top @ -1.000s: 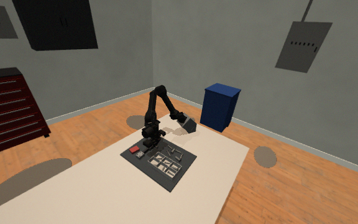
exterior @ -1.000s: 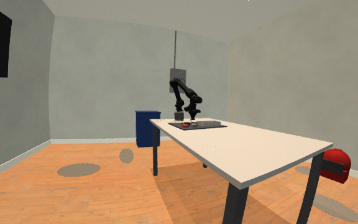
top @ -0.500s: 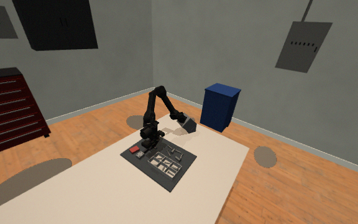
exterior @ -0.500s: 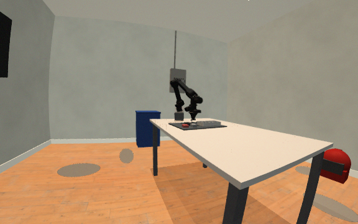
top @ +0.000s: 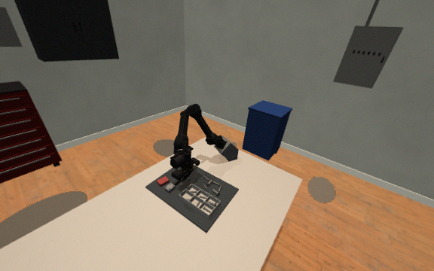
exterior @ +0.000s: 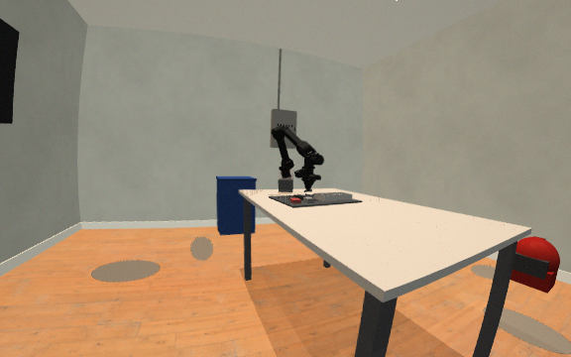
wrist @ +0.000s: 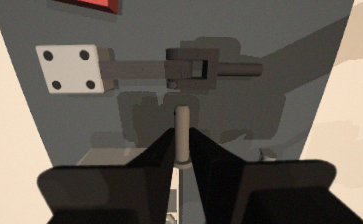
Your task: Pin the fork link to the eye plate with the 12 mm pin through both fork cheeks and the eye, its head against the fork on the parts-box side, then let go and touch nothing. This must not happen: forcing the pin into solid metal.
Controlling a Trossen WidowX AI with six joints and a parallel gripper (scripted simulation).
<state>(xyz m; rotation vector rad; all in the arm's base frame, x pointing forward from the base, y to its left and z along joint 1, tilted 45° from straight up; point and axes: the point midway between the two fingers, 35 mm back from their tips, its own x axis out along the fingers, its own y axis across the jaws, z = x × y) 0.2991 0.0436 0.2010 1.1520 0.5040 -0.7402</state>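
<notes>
Gripping a pale pin [wrist: 182,131] between its two dark fingers, the gripper [wrist: 182,150] hangs over the dark grey mat [wrist: 292,100], closed on the pin's shaft. In the wrist view the pin sticks out forward past the fingertips, its tip pointing at the fork link [wrist: 194,69] but apart from it, with a strip of mat between. The fork link lies flat on the mat, rod end to the right, its cheeks straddling the eye plate's bar. Eye plate [wrist: 71,68] sits to the left, a white square with four dark holes, bar running right into the fork. A red block [wrist: 94,5] shows at the top edge of the wrist view, just beyond the plate. In the top view the parts box [top: 200,200] sits on the mat nearer the camera, with loose metal pieces [top: 211,184] beside it. The mat rests on the white table [top: 126,233]. Pin head is discernible as a wider rim at the near end, between the fingers.
</notes>
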